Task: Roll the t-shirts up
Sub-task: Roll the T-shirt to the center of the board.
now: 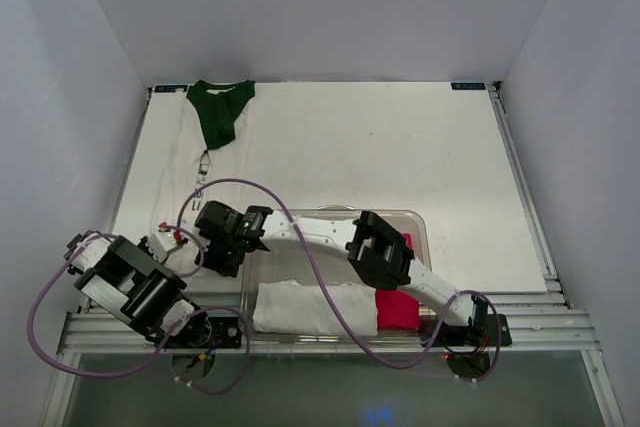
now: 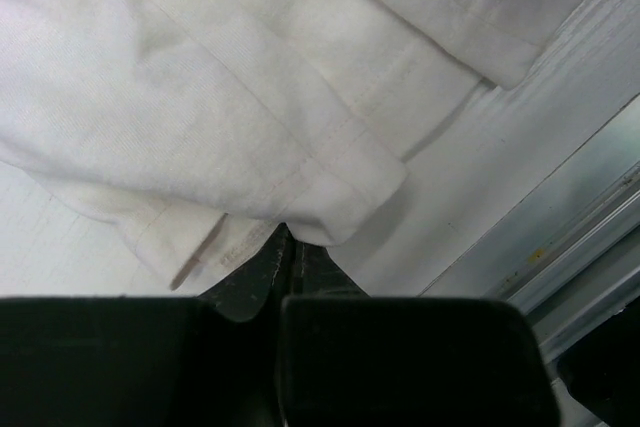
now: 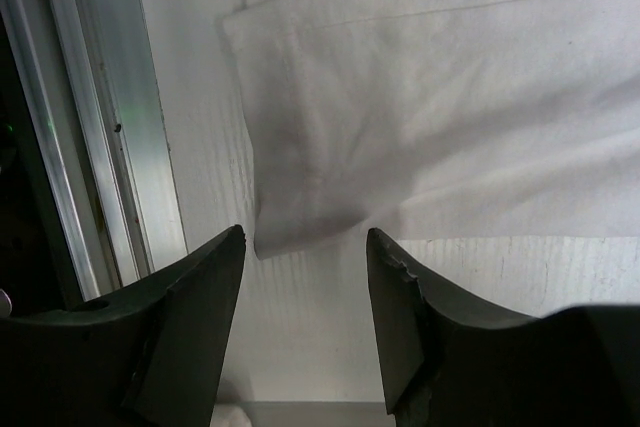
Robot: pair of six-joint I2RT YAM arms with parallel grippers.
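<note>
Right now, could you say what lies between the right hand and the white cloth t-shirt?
Nothing: in the right wrist view, a corner of the white cloth t-shirt shows between the fingertips of the open right hand, over bare white surface.

The white cloth t-shirt (image 2: 200,97) looked soft and matt, with a fine knitted weave and stitched hems. The dark green cloth t-shirt (image 1: 220,112) at the far left looked just as dull and limp. The white table top (image 1: 380,147) was matt with a faint ribbed grain, edged on the near side by brushed, shiny aluminium rails (image 1: 540,332), while the clear plastic bin (image 1: 420,222) was smooth and glossy and the bright pink rolled cloth (image 1: 398,309) was matt.
</note>
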